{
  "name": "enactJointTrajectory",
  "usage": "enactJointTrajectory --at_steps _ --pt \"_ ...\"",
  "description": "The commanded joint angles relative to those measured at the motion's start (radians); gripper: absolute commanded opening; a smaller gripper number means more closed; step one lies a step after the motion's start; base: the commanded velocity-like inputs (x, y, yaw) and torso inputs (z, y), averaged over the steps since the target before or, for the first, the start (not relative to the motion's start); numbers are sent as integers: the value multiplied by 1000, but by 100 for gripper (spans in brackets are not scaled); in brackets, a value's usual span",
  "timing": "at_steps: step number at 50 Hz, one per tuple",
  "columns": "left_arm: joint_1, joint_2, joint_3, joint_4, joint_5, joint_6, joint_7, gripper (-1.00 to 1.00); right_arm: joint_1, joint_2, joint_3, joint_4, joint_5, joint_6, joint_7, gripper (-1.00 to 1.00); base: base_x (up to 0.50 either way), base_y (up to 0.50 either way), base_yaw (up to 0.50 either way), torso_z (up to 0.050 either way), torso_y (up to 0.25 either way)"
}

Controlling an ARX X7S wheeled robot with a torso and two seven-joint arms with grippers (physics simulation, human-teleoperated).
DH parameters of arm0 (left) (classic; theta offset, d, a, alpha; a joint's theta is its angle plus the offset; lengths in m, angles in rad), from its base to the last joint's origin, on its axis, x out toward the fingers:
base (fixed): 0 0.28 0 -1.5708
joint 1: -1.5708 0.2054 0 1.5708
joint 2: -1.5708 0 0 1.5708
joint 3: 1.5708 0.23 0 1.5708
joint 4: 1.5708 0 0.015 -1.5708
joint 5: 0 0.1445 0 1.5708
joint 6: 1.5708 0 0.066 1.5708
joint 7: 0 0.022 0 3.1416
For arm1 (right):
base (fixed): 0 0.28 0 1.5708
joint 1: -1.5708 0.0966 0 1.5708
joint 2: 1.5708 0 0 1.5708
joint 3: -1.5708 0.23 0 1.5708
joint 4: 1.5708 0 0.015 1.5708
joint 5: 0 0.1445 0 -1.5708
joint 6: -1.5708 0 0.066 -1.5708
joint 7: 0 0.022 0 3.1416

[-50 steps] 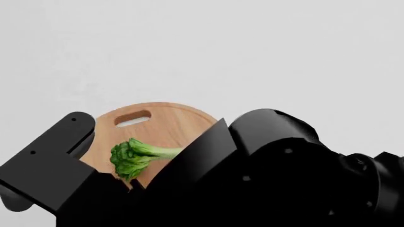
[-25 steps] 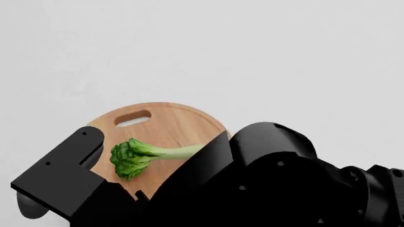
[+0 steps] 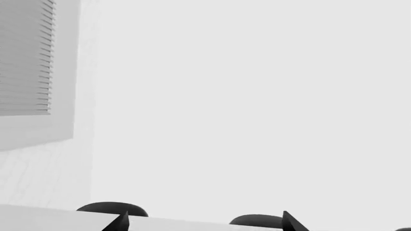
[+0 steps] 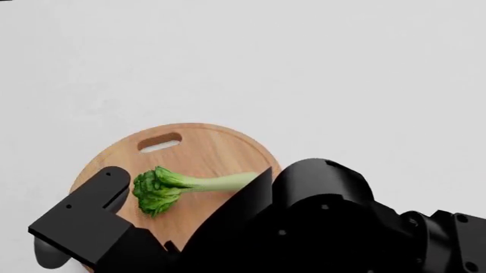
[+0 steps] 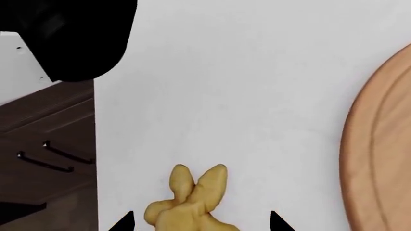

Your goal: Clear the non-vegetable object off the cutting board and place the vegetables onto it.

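Left gripper (image 3: 202, 226) points off toward a bare wall, its tips apart and holding nothing, parked clear. On the cutting board (image 4: 216, 151) lies the leafy green (image 4: 171, 186). Right gripper (image 5: 200, 226) is open, straddling the ginger root (image 5: 189, 202) on the bench (image 5: 224, 96) beside the board, lined up for a grab.

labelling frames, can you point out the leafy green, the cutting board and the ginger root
leafy green (image 4: 156, 190): head view, on its frilly top
cutting board (image 4: 213, 151): head view, on bare wood beside the handle slot
ginger root (image 5: 192, 197): right wrist view, on its forked body
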Motion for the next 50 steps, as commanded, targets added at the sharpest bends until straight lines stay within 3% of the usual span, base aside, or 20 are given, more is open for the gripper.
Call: enactJointTrajectory --at_steps 1,50 --pt "-5 -1 1 -8 0 3 0 100 -27 -6 -7 15 -36 0 -43 100 0 0 0 0 0" --pt "-7 -10 2 -8 -6 6 -7 100 -129 -16 -57 47 -97 -24 -120 100 0 0 0 0 0"
